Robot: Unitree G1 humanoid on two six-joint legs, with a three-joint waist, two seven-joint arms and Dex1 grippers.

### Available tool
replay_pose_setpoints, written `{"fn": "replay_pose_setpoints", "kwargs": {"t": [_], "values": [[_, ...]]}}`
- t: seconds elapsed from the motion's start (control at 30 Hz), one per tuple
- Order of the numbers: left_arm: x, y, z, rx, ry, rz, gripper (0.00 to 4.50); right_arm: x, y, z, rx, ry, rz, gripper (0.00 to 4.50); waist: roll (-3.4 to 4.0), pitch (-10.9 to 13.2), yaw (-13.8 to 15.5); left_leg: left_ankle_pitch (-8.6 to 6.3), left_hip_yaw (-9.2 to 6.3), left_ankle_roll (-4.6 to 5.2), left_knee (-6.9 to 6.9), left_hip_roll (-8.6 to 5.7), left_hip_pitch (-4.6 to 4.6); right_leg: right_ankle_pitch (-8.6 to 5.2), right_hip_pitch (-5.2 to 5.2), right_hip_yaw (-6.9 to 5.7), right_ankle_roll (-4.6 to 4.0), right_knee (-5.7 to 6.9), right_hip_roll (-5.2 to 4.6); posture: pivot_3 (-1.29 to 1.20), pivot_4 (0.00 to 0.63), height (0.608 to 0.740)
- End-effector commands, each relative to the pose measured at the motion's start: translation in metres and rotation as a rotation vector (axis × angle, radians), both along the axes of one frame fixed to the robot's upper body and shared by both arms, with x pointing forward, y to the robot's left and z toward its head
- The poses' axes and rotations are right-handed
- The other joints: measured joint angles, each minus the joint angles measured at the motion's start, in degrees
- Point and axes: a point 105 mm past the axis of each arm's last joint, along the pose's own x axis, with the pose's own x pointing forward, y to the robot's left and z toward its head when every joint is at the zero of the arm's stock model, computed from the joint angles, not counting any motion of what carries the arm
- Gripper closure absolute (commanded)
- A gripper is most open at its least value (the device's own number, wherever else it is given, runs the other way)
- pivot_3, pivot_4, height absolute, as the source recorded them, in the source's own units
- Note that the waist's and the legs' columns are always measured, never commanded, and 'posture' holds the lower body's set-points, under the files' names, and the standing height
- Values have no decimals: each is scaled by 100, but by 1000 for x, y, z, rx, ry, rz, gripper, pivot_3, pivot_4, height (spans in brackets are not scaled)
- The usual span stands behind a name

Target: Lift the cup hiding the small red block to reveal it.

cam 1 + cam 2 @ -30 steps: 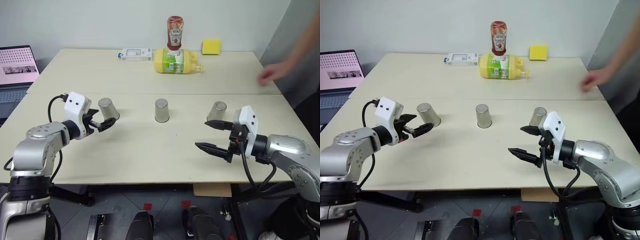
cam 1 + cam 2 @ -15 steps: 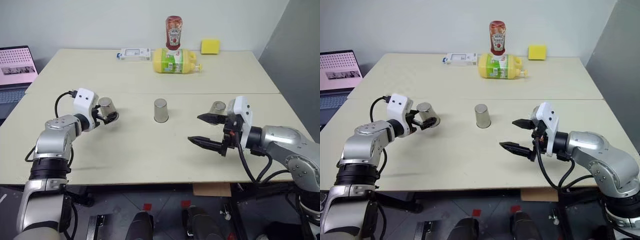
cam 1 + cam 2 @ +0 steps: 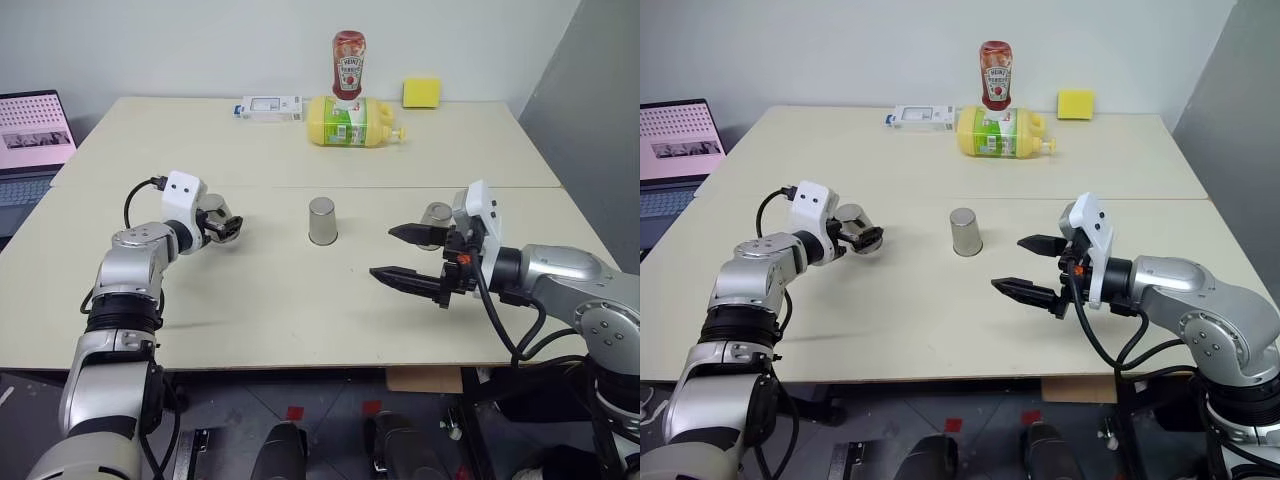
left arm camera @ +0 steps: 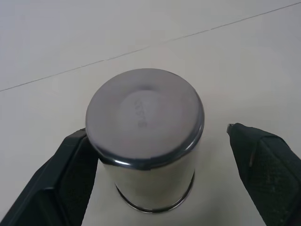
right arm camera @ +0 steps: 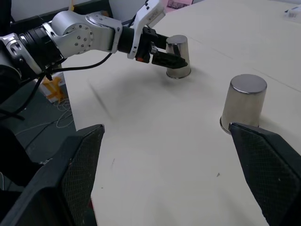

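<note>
Steel cup [image 4: 145,141] sits betw. wide-open L gripper [image 4: 160,181] fingers, ungripped; next: close, lift. R gripper [image 3: 408,255] open, idle.

Pale beige surface [image 3: 260,310] bearing three upturned cups and a few items at its far edge.

A thin seam crosses the surface from side to side. Just in front of the seam three small silvery-grey metal cups stand upside down in a row, well apart: the left cup [image 3: 212,212], the middle cup [image 3: 322,221] and the right cup [image 3: 436,217]. At the far edge lie a flat white box [image 3: 270,107], a yellow plastic bottle [image 3: 350,122] on its side, a red ketchup bottle [image 3: 349,65] standing on its cap on top of it, and a yellow sponge [image 3: 421,92] towards the right corner.
</note>
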Motion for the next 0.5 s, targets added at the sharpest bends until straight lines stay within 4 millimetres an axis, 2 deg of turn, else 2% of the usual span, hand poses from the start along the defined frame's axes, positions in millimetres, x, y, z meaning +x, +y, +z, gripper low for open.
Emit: {"fn": "replay_pose_setpoints", "kwargs": {"t": [0.03, 0.07, 0.1, 0.13, 0.3, 0.37, 0.43, 0.5], "values": [[9, -4, 18, -15, -66, -12, 70, -3, 0, 14, 22, -49, 8, 0, 0, 0, 1, 0, 0, 0, 0, 0, 0, 0, 0, 0, 0, 0, 0, 0, 150, 740], [11, -2, 18, -7, -70, -1, 70, -3, 0, 13, 21, -49, 7, 0, 0, 0, 0, 0, 0, 0, 1, 0, -1, 0, 0, -1, 0, 0, 0, 0, 150, 740], [12, -1, 18, -8, -72, 3, 446, -3, 0, 13, 20, -48, 7, 0, 0, 0, 0, 0, 0, 0, 1, 0, -1, 0, 0, 0, 0, 0, 0, 0, 150, 740], [13, -1, 17, -4, -73, 5, 562, -3, 0, 12, 20, -47, 5, 0, 0, 0, -1, 0, 1, 0, 0, -1, -1, 0, 0, 0, 0, -1, 0, 0, 150, 740], [14, -1, 18, -21, -79, -5, 1698, -4, 1, 12, 19, -45, 1, 0, 0, 0, -2, 0, -2, 0, -1, 0, -4, 0, -2, -2, 0, -1, 0, 0, 150, 740], [13, -1, 21, -31, -86, -11, 1795, -4, 1, 12, 19, -44, -2, 0, 0, 0, -2, 0, -2, 0, 0, 0, -4, 0, -1, -1, 0, -1, 0, 0, 150, 740], [9, -1, 38, -42, -129, -25, 1795, -4, 0, 13, 20, -44, -8, 0, 0, 0, -3, 0, -2, 0, 0, -1, -5, 0, -1, -2, 0, -1, 0, 0, 150, 740], [3, 9, 59, -25, -183, -3, 1795, -3, -1, 13, 22, -44, -15, 0, 0, 0, -7, 0, -4, 0, 0, 1, -8, 0, -4, -3, 0, 0, 0, 0, 150, 740]]}}
